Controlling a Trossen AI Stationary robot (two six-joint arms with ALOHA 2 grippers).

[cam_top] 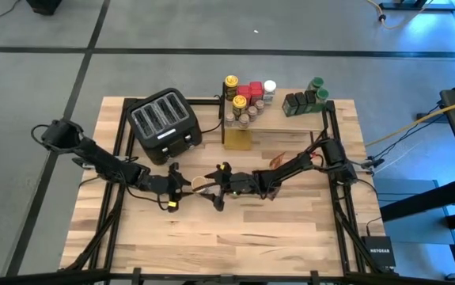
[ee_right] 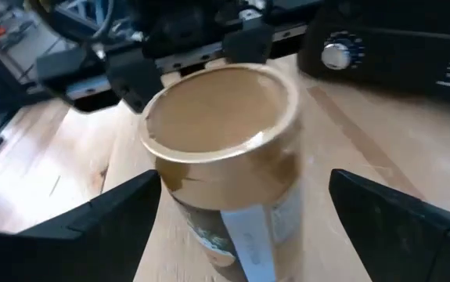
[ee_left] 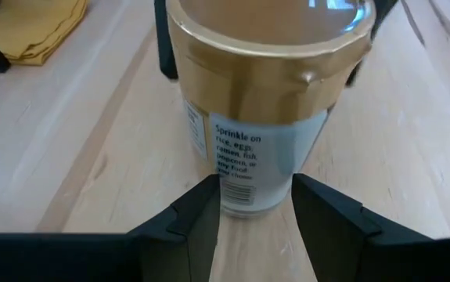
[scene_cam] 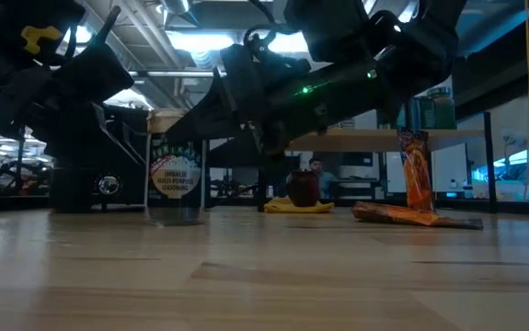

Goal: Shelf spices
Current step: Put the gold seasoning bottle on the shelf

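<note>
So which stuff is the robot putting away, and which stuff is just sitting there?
For the job:
- tan-lidded jar, between the left gripper's fingers
- jars on the shelf
- open right gripper beside the jar

Just lying about:
- black toaster
- yellow cloth
- orange foil packet
</note>
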